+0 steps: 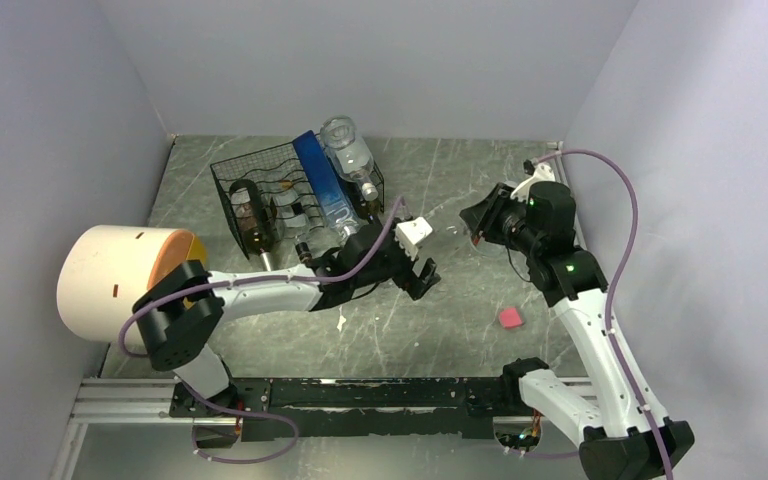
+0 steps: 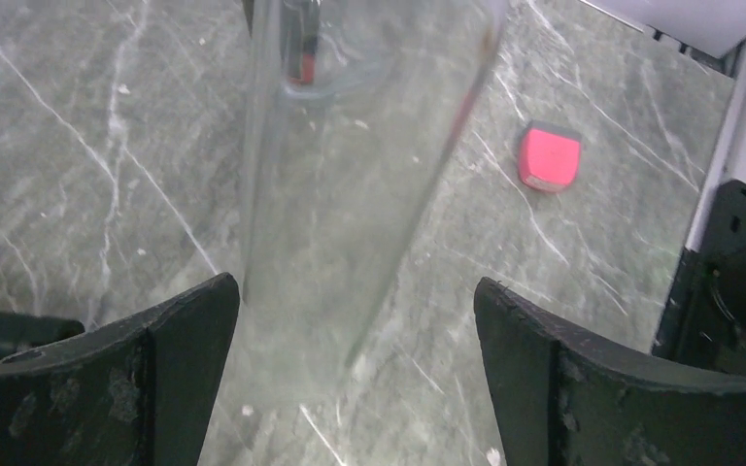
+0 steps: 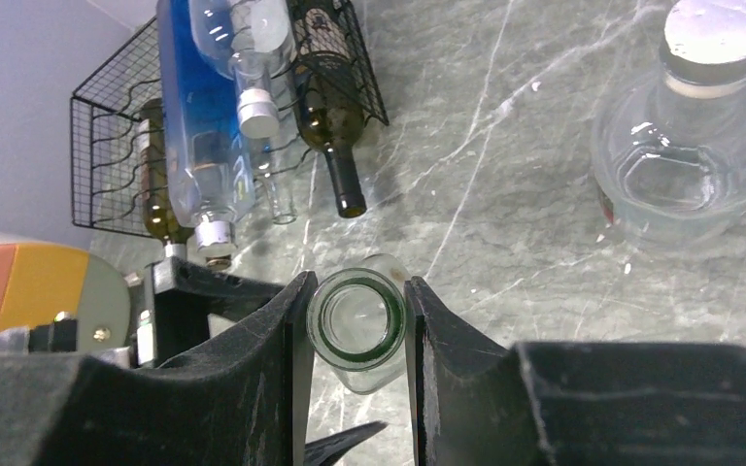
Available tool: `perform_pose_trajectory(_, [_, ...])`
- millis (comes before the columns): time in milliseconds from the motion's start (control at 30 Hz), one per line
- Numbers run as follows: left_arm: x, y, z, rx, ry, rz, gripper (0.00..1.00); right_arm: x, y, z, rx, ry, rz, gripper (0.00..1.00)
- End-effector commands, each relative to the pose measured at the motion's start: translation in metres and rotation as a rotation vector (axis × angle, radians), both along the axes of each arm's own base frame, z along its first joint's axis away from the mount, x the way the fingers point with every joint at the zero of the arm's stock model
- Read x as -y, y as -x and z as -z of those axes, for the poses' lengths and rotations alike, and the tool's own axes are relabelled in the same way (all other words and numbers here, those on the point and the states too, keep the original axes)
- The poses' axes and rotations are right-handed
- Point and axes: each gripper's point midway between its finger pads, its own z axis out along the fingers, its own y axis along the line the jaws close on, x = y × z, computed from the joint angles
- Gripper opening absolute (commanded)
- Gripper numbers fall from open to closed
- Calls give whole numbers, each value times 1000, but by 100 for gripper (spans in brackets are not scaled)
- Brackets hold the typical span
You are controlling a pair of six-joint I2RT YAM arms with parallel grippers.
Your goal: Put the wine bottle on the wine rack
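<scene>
A clear glass wine bottle point(image 1: 452, 236) hangs in the air between my two grippers. My right gripper point(image 3: 357, 325) is shut on its neck, and the green-tinted mouth point(image 3: 357, 313) faces the camera; in the top view that gripper point(image 1: 480, 226) is right of the bottle. My left gripper point(image 2: 357, 330) is open, with the bottle's body point(image 2: 350, 184) running between its fingers, closer to the left one; in the top view it point(image 1: 422, 262) is left of the bottle. The black wire wine rack point(image 1: 245, 172) stands at the back left and holds a blue bottle point(image 1: 322, 185), a clear one and brown ones.
A pink block point(image 1: 510, 318) lies on the table right of centre and shows in the left wrist view point(image 2: 549, 158). A big white cylinder with an orange and yellow end point(image 1: 110, 280) sits at the left. A clear round glass vessel point(image 3: 690, 165) stands near the right gripper.
</scene>
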Motion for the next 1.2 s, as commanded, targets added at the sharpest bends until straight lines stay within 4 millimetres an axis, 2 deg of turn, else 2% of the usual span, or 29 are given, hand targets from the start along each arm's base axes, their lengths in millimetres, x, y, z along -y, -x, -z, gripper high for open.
perform_pose_trajectory(0, [16,-27,-26,128,22,-68,93,-11,7,-52,114,-116,-38,0])
perform_pose_trajectory(200, [16,-36,-18,173,-27,-103,82,-10,17,-66,139,-128,-40,0])
perform_pose_trajectory(300, [13,-36,-23,204,-19,-110,77,-9,19,-66,135,-130,-40,0])
perform_pose_trajectory(433, [12,-34,-34,276,5,-113,77,-12,22,-65,127,-150,-52,0])
perform_pose_trajectory(533, [9,-35,-40,335,6,-125,73,-12,23,-63,117,-146,-54,0])
perform_pose_trajectory(633, [10,-34,-42,360,6,-117,60,-13,25,-63,112,-150,-57,0])
perform_pose_trajectory(767, [8,-30,-45,391,14,-93,34,-12,25,-59,96,-139,-53,0])
perform_pose_trajectory(800, [7,-28,-49,405,23,-88,25,-11,25,-57,90,-131,-54,3])
perform_pose_trajectory(833, [6,-27,-52,420,29,-78,14,-12,26,-55,85,-126,-60,11])
perform_pose_trajectory(867, [5,-26,-55,440,34,-71,8,-13,27,-53,84,-120,-72,23])
perform_pose_trajectory(967, [1,-23,-69,523,38,-47,7,-12,29,-50,90,-79,-95,52])
perform_pose_trajectory(1000, [0,-22,-74,554,40,-38,7,-11,31,-50,96,-59,-109,58])
perform_pose_trajectory(1067, [-2,-21,-86,637,28,-19,7,-9,35,-52,111,-22,-126,67])
perform_pose_trajectory(1167, [-4,-19,-104,797,-12,30,7,-5,41,-59,139,25,-140,73])
